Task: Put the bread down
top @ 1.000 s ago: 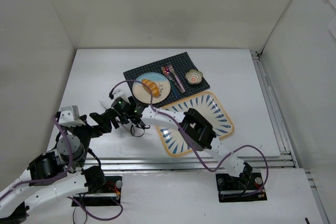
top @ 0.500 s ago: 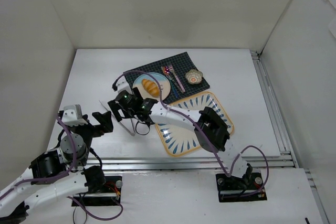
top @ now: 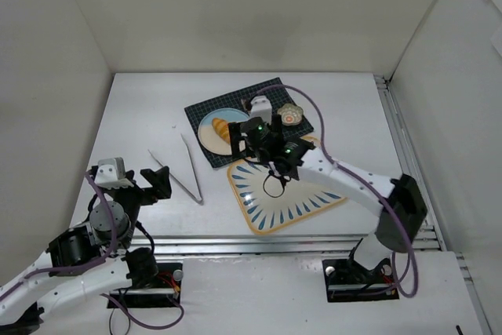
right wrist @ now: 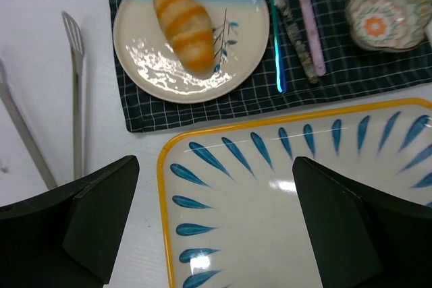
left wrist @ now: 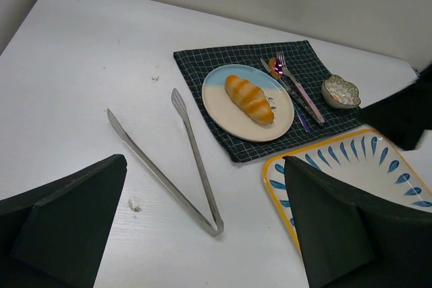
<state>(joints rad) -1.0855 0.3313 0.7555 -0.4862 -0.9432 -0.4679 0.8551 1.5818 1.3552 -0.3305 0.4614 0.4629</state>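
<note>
Two pincers: right pincer point(right wrist: 214, 166) spread wide and empty, above the tray point(right wrist: 283, 234); left pincer point(left wrist: 204, 163) also spread and empty, low at the near left.
Bread point(right wrist: 183, 26): lies on the plate point(right wrist: 162, 72), a little left of its middle; the plate sits on the mat point(right wrist: 337, 79).
Tongs point(left wrist: 196, 160): flat on the table point(top: 141, 115), left of the mat, touching neither pincer.
Risk, plate: a low sweep of the right arm could knock the rim and roll the bread off.
Risk, grip: if grabbed bare, the glossy crust may slip or squash.
Risk, cutlery: fork point(right wrist: 307, 25) and spoon point(right wrist: 275, 32) lie just beside the plate, so a nudge would scatter them.
Writing: none readable; only a small dark sprig drawn on the plate.
</note>
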